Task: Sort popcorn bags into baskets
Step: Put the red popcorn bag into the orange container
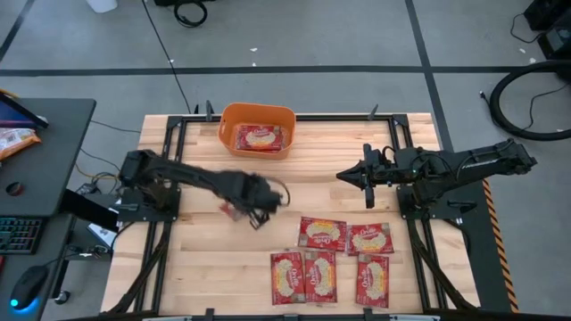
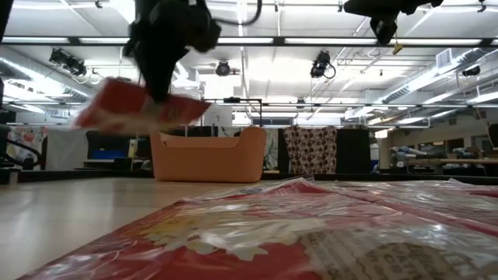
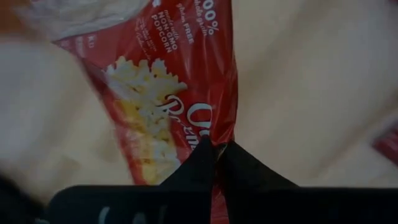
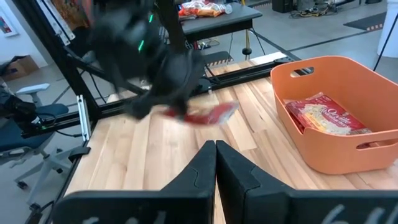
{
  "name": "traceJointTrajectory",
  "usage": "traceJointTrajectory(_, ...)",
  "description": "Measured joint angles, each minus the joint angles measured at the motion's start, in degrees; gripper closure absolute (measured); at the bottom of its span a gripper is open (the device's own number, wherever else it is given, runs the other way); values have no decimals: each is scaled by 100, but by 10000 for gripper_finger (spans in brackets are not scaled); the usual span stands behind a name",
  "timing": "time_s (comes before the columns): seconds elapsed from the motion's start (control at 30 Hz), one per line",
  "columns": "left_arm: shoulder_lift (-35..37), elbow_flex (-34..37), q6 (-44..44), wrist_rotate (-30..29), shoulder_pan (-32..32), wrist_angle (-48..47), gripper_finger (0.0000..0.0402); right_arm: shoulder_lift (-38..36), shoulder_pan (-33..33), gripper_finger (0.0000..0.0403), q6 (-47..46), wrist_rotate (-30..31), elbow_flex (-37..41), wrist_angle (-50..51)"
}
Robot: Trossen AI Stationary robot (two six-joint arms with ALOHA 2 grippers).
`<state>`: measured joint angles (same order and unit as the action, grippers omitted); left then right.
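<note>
The orange basket (image 1: 257, 117) stands at the table's far edge with a stack of red popcorn bags (image 1: 258, 137) lying flat inside; the right wrist view also shows the basket (image 4: 348, 155) and those bags (image 4: 323, 115). Several more bags (image 1: 322, 233) lie flat on the near right part of the table. My left gripper (image 1: 254, 212) hovers over the table's middle, shut on another bag (image 2: 140, 109) that is up in the air. My right gripper (image 1: 343, 176) waits shut above the table's right half, touching nothing. My left gripper (image 3: 217, 149) pinches the red bag between its two fingers at one long side edge (image 3: 229, 127). The fingers come from above, pointing down. The bag is lifted clear of the table and hangs below the fingers, tilted, close to level (image 2: 117, 105).
The black frame rails (image 1: 178, 143) run along the table's edges. A desk on the left holds an orange-and-white packet (image 1: 13, 138), a keyboard and a mouse. Bare wood lies between the held bag and the basket. One lying bag (image 2: 257, 233) fills the low view's foreground.
</note>
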<state>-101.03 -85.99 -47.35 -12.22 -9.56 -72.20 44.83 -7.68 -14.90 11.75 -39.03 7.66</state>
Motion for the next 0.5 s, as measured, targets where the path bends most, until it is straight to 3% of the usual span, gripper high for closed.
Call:
traceJointTrajectory(0.1, 260, -296, 995, -696, 361, -87, 383, 1, 0, 386, -9, 0, 0, 2)
traceJointTrajectory(0.27, 387, -398, 3600, -1712, 1035, 227, 377, 0, 0, 386, -11, 2, 0, -69)
traceJointTrajectory(0.33, 379, -318, 4565, -1698, 1364, 481, 372, -1, 0, 386, -41, 2, 0, -92)
traceJointTrajectory(0.5, 332, 219, 6119, -1033, 2193, 1308, 372, 1, 0, 386, -296, 66, 0, -133)
